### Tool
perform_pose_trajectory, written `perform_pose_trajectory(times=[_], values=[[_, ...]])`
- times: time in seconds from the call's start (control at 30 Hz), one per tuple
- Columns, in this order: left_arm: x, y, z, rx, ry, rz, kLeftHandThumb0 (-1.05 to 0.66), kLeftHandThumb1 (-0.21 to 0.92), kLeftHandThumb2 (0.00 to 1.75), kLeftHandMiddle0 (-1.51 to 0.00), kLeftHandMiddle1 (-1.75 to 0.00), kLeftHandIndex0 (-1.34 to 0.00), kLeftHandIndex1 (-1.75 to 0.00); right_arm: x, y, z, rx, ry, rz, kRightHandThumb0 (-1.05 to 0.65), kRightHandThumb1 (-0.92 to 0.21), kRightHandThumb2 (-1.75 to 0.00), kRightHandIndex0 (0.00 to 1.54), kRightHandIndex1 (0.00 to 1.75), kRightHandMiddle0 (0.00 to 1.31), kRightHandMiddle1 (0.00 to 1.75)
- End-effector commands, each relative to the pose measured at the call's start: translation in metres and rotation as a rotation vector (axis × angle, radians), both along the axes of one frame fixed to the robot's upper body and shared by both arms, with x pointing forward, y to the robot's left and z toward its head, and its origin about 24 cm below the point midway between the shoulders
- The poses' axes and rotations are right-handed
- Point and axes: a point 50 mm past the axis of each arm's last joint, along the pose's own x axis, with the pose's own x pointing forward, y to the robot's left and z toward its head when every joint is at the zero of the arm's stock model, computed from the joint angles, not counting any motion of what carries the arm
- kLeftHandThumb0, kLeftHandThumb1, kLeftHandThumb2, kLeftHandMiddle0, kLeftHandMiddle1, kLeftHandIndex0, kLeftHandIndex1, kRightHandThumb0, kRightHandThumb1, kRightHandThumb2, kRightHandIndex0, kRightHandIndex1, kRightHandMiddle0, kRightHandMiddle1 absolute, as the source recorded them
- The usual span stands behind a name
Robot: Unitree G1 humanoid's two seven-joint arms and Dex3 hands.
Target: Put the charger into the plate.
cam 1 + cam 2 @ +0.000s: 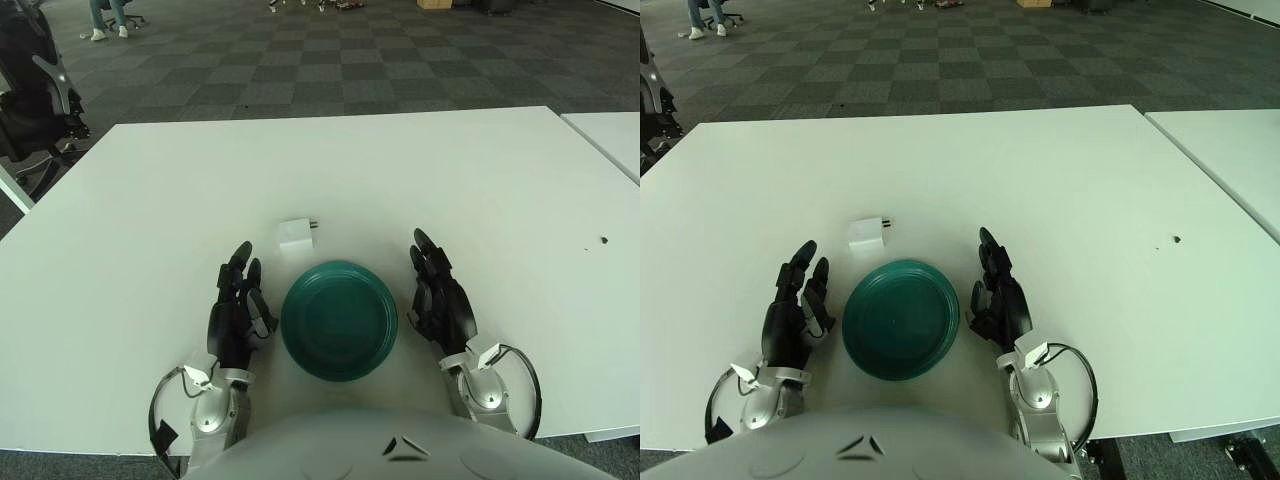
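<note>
A small white charger (pixel 296 235) with two prongs pointing right lies on the white table, just beyond the plate's far left rim. The dark green plate (pixel 340 319) sits empty near the table's front edge, between my hands. My left hand (pixel 237 300) hovers just above the table left of the plate, fingers extended and holding nothing. My right hand (pixel 437 292) hovers right of the plate, fingers extended and holding nothing. The charger lies a short way ahead and to the right of my left fingertips.
The white table (pixel 330 170) stretches far ahead. A second white table (pixel 612 135) adjoins at the right. A small dark speck (pixel 603 240) lies at the right. A black chair (pixel 30 90) stands off the table's left corner.
</note>
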Motion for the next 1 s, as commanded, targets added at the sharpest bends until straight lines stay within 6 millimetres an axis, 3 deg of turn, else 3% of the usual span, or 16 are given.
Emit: perform_pose_trajectory(times=[0.0, 0.23, 0.63, 0.9, 0.97], values=[[0.000, 0.006, 0.007, -0.026, 0.005, 0.023, -0.94, 0.92, 1.00, -0.33, -0.02, 0.00, -0.78, -0.014, 0.006, -0.027, 0.023, 0.176, -0.009, -0.86, -0.92, -0.91, 0.06, 0.01, 0.00, 0.25], [0.013, 0.010, 0.025, -0.125, -0.036, 0.075, -0.91, 0.92, 0.97, -0.31, -0.01, 0.00, -0.80, -0.010, 0.008, -0.029, 0.017, 0.198, -0.005, -0.86, -0.92, -0.90, 0.06, 0.01, 0.00, 0.25], [0.048, 0.006, 0.072, -0.201, -0.178, 0.038, -0.87, 0.92, 0.89, -0.30, 0.00, 0.00, -0.78, -0.009, 0.007, -0.039, -0.007, 0.333, -0.042, -0.91, -0.92, -0.93, 0.00, 0.00, 0.00, 0.10], [0.086, 0.009, 0.088, 0.039, -0.226, -0.007, -0.83, 0.92, 0.85, -0.31, -0.01, 0.00, -0.77, -0.006, 0.009, -0.044, -0.006, 0.365, -0.085, -0.91, -0.92, -0.94, 0.00, 0.00, 0.00, 0.04], [0.096, 0.007, 0.092, 0.235, -0.246, -0.016, -0.82, 0.92, 0.84, -0.30, 0.00, 0.00, -0.75, -0.004, 0.010, -0.045, -0.010, 0.365, -0.082, -0.91, -0.92, -0.94, 0.00, 0.00, 0.00, 0.04]])
